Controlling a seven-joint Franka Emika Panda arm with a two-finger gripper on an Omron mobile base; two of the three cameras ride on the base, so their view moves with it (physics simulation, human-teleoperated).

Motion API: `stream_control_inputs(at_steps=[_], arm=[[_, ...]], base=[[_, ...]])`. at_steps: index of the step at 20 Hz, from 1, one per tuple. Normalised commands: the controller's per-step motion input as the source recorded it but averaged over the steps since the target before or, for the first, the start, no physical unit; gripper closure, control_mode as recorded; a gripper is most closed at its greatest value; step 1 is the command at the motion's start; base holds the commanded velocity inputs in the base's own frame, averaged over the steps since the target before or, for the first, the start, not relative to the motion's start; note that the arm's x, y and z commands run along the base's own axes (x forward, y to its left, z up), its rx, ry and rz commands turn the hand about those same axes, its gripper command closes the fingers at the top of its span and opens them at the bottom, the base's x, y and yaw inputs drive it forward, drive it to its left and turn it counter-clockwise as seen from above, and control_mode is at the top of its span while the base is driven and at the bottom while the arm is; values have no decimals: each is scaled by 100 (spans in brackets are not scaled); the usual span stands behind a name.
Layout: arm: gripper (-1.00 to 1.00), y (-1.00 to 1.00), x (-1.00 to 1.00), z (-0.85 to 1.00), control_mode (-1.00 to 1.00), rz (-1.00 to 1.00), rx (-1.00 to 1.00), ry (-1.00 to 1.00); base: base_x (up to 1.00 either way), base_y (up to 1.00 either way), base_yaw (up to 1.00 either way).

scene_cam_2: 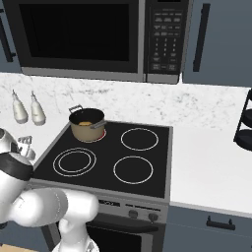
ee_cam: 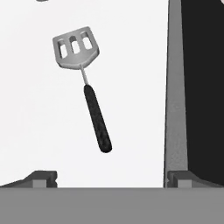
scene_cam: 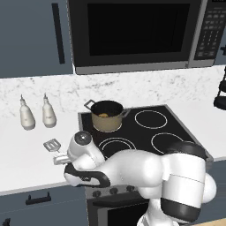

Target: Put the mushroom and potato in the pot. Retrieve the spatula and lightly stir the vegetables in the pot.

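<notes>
The spatula [ee_cam: 83, 87] lies flat on the white counter left of the stove, its slotted silver head [scene_cam: 52, 145] pointing away and its black handle [ee_cam: 98, 119] toward me. My gripper [ee_cam: 111, 177] hovers above the handle end, open, with nothing between its fingers; it also appears in the left base view [scene_cam: 61, 158]. The tan pot [scene_cam: 107, 115] [scene_cam_2: 87, 124] stands on the back left burner. A yellow-brown lump, the potato [scene_cam: 103, 115] [scene_cam_2: 85, 123], shows inside it. The mushroom is hidden from me.
The stove's grey edge [ee_cam: 175, 87] and black glass top [scene_cam: 145, 132] run close beside the spatula. Two white bottles [scene_cam: 26, 114] [scene_cam: 48, 112] stand at the back of the counter. A microwave [scene_cam: 132, 31] hangs above. A black rack [scene_cam_2: 244, 128] sits far right.
</notes>
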Motion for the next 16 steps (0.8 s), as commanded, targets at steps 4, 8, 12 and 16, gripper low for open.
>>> stream_control_inputs(at_steps=[4, 8, 12, 16], arm=[[-100, 14, 33, -27, -100, 0, 0, 3], [-100, 27, 36, -23, -100, 0, 0, 3], [-100, 30, 29, -23, -100, 0, 0, 3], [-100, 30, 18, -26, -100, 0, 0, 4]], base=[[0, 0, 0], [0, 0, 0], [0, 0, 0], [0, 0, 0]])
